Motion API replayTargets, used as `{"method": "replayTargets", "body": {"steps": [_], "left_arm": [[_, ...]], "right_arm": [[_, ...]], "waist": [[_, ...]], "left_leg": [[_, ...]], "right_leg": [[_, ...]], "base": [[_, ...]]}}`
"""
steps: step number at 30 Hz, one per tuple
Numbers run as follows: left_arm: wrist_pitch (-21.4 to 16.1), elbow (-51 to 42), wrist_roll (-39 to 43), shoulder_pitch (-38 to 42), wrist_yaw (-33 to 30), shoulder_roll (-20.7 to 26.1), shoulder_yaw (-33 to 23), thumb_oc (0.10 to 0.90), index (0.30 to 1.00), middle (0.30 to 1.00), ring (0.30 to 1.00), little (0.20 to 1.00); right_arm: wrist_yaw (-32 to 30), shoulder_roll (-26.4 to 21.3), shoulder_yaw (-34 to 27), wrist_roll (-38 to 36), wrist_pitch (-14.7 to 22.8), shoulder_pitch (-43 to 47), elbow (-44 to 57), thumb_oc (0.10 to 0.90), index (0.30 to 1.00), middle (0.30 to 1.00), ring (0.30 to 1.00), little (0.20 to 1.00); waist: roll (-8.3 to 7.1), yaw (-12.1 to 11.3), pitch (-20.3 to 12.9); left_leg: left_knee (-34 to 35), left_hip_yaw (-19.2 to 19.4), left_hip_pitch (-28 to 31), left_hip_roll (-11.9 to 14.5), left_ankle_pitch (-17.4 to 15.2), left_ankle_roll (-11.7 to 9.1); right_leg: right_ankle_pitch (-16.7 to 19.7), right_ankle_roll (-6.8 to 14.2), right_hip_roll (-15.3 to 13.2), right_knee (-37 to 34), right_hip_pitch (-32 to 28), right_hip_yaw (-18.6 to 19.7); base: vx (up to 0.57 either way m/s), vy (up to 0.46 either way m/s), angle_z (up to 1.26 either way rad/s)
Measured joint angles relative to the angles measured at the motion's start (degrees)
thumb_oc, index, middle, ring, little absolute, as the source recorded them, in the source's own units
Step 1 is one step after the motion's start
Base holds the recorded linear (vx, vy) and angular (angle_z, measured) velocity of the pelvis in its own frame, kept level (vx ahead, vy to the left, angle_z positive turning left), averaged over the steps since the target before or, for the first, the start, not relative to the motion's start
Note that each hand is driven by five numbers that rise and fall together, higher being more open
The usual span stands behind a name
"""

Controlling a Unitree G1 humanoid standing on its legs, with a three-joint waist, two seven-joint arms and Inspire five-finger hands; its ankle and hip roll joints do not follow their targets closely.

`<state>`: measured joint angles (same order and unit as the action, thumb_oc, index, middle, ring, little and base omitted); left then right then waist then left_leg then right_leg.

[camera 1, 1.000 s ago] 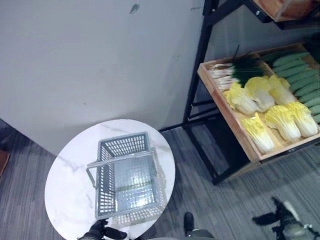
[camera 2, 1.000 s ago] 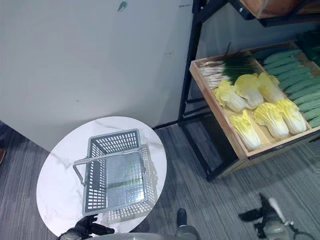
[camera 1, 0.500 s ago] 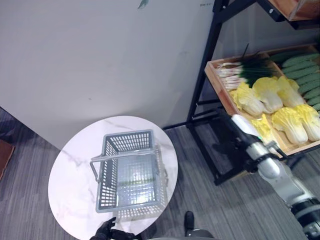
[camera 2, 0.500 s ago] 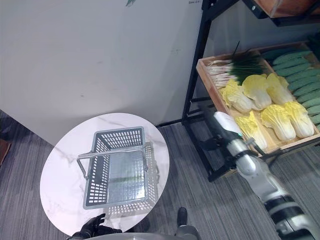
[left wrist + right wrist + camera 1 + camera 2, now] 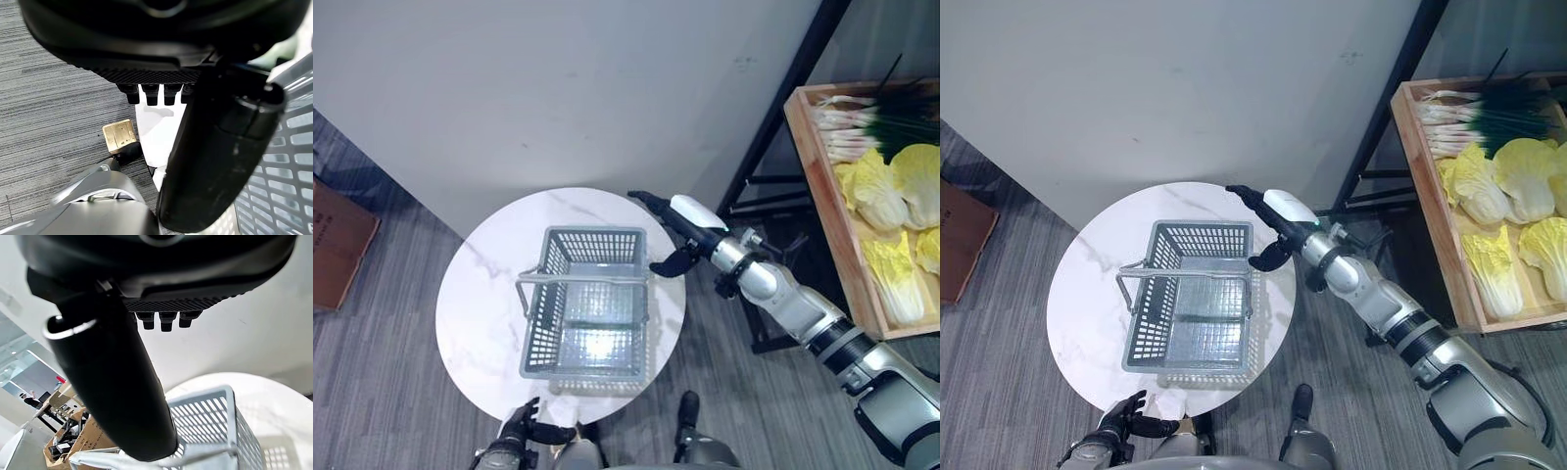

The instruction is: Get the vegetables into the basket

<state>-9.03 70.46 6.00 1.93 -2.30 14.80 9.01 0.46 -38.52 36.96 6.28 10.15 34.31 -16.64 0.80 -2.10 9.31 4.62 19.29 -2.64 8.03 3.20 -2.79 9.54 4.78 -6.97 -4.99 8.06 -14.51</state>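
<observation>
A grey basket (image 5: 590, 299) stands on a round white bench (image 5: 489, 294), its handle upright across the middle and nothing visible inside it. The right hand (image 5: 674, 230) reaches in over the basket's far right corner, fingers straight and spread from the thumb, holding nothing. The left hand (image 5: 524, 429) sits low at the bench's near edge, fingers relaxed and loosely parted, also holding nothing.

The vegetables lie well apart from the basket, in a wooden tray (image 5: 1433, 206) on a black rack (image 5: 1393, 93) to the robot's right: cabbages (image 5: 1494, 191) in yellow and white, with scallions (image 5: 1479, 113) at the tray's far end. A brown box (image 5: 340, 240) stands on the grey floor (image 5: 391, 392) to the left of the bench, against a pale wall (image 5: 558, 88).

The right wrist view looks along the hand (image 5: 146, 264) and its dark thumb to the basket's (image 5: 210, 426) mesh rim and handle just beyond, and past them to cardboard boxes (image 5: 66, 435) by the wall, one of which the head views also show. The left wrist view shows its own hand (image 5: 161, 44) with fingertips (image 5: 149, 93) in a row, the basket's (image 5: 288, 186) mesh wall close beside the thumb, a strip of the bench (image 5: 159, 129) and a small brass-coloured plate (image 5: 117, 136) on the floor.
</observation>
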Motion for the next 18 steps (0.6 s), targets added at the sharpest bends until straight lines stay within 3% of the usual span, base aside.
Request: {"method": "replayTargets", "body": {"steps": [12, 18], "left_arm": [[0.0, 0.0, 1.4, 1.0, -0.3, 0.8, 0.0, 0.900, 1.000, 1.000, 1.000, 1.000], [0.0, 0.0, 1.6, 1.7, -0.3, 0.9, 0.2, 0.900, 1.000, 1.000, 1.000, 1.000]], "right_arm": [[0.0, 0.3, 0.1, -0.1, -1.0, 0.1, -3.4, 0.900, 1.000, 1.000, 1.000, 1.000], [0.0, 2.8, 4.2, 0.1, -1.6, 3.5, -8.7, 0.900, 1.000, 1.000, 1.000, 1.000]], "waist": [[-0.43, 0.1, 1.5], [-0.39, -0.1, 2.5]], "left_leg": [[-0.1, -1.2, -1.5, 0.0, 0.3, -0.1], [-0.2, -1.3, -1.9, 0.1, 0.3, -0.1]], "right_leg": [[0.0, 0.0, -0.1, 0.0, 0.9, -0.9], [0.0, 0.0, -0.1, 0.0, 1.2, -1.0]], "base": [[-0.01, 0.005, 0.05], [0.00, 0.001, 0.01]]}}
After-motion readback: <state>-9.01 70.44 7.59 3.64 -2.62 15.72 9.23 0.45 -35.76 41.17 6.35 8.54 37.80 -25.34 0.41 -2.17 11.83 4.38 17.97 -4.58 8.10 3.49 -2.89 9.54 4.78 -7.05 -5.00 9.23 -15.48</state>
